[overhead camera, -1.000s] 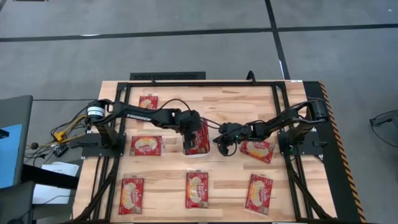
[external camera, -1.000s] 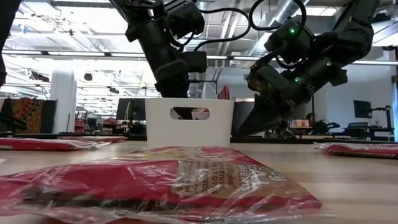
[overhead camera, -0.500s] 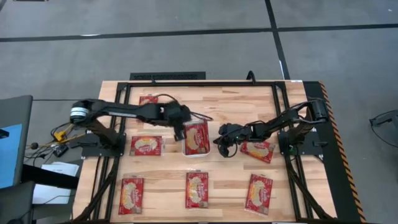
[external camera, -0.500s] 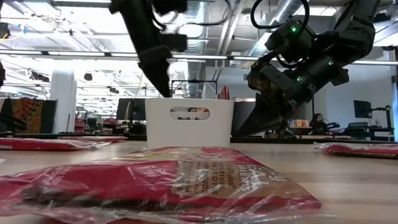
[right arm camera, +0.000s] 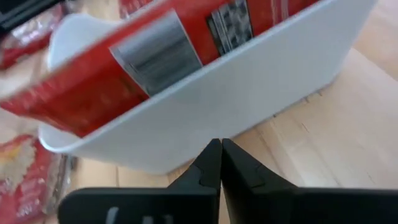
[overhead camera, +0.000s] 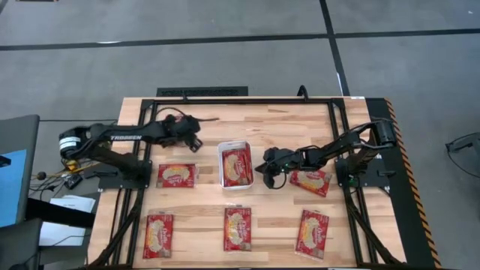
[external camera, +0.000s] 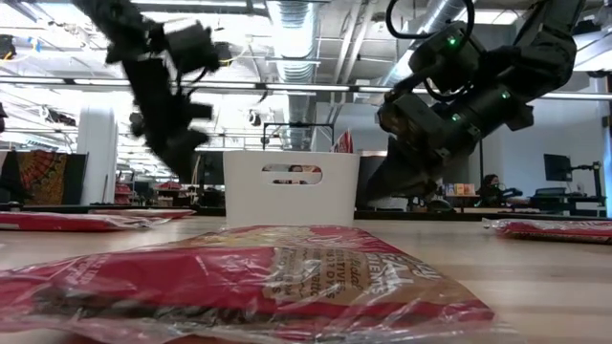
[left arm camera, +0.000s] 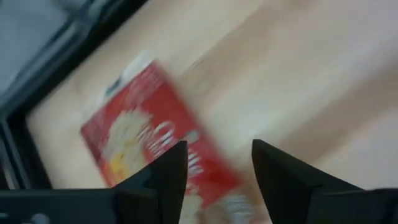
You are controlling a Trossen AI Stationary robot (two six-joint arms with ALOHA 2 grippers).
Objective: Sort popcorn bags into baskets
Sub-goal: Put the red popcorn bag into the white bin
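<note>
The white basket (overhead camera: 223,182) stands mid-table with red popcorn packets (overhead camera: 237,165) in it. One packet (right arm camera: 155,56) leans inside and sticks up past the rim. My left gripper (left arm camera: 217,165) is open and hovers over the far-left packet (left arm camera: 140,134), touching nothing. My right gripper (right arm camera: 221,158) is shut, low beside the basket's right wall (right arm camera: 249,93), also seen in the high view (overhead camera: 262,174). Five more packets lie flat on the table: (overhead camera: 176,175), (overhead camera: 158,235), (overhead camera: 236,229), (overhead camera: 313,232), (overhead camera: 310,181). My right gripper points its shut fingertips (right arm camera: 213,149) slantwise down at the lower part of the basket's long right wall (right arm camera: 205,127), from the table's right. I cannot tell whether they touch the wall.
A black metal frame (overhead camera: 247,100) runs around the table top, with both arm bases on it. The nearest packet (external camera: 249,277) fills the low view's foreground. Bare wood lies between the basket and the table's far edge.
My left gripper has risen out of the basket and swung toward the table's far-left, ending over the far-left packet. A red packet stays behind in the basket. My right gripper has kept still beside the basket.
</note>
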